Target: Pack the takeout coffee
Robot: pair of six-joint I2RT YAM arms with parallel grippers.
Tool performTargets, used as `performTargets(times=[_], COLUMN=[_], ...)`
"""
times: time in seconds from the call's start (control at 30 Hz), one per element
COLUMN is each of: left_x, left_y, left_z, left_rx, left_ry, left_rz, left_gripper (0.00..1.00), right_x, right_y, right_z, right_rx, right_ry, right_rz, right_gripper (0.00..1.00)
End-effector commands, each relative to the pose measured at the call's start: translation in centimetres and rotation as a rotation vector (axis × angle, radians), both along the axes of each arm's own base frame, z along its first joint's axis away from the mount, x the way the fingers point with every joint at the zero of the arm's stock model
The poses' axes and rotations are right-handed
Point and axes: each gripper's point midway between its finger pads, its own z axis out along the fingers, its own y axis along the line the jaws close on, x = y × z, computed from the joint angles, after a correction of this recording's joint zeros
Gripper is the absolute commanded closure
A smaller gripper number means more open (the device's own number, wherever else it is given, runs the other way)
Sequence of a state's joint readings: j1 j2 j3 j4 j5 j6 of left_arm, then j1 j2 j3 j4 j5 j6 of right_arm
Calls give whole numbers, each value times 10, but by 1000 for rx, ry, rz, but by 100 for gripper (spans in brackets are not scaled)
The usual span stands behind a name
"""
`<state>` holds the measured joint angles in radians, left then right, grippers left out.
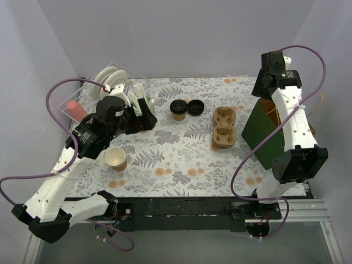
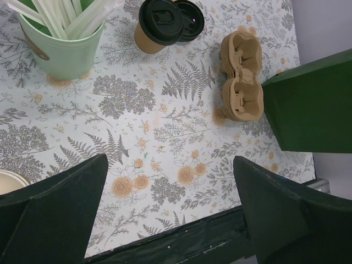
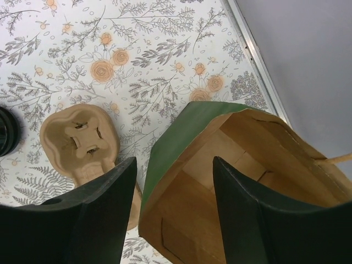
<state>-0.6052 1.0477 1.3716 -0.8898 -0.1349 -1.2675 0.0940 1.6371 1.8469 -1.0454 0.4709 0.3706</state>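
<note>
Your kraft-brown, black-lidded paper cup point(image 2: 155, 25) top centre | mint-green cup point(image 2: 63, 55): brown patch on its side cut off, unclear what it is | left gripper point(image 2: 169, 165) spread | right gripper point(image 3: 175, 163) spread over green paper bag point(image 3: 184, 124)

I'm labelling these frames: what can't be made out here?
- Top external: the paper bag, mouth and inside hidden under the right arm.
- Left wrist: the black-lidded item behind the takeout coffee; cup or loose lid unclear, partly overlapped.
- Right wrist: the bag's floor, behind the right tool.
- Left wrist: the open cup, cut by the left edge.
</note>
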Motion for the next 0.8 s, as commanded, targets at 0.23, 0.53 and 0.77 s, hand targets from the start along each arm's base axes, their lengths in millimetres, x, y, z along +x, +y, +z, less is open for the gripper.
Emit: performTargets(times=[0.23,0.53,0.77], left_x=[-2,-3,-8], left_y=[-1,-1,-3], left_z=[8,13,15], left_rx=[-7,-12,-34], left_ry=[-38,-61,-77], left_rz=[-26,-32,-60], left_gripper=[2,2,2], right_x=[-2,-28,-57], right_y=[1,-8,-13], right_z=[-7,23,77], right_rx=[22,-42,-170], right_ry=[-36,-32,-69], right_rz=[29,59,196], right_gripper=[48,99,99])
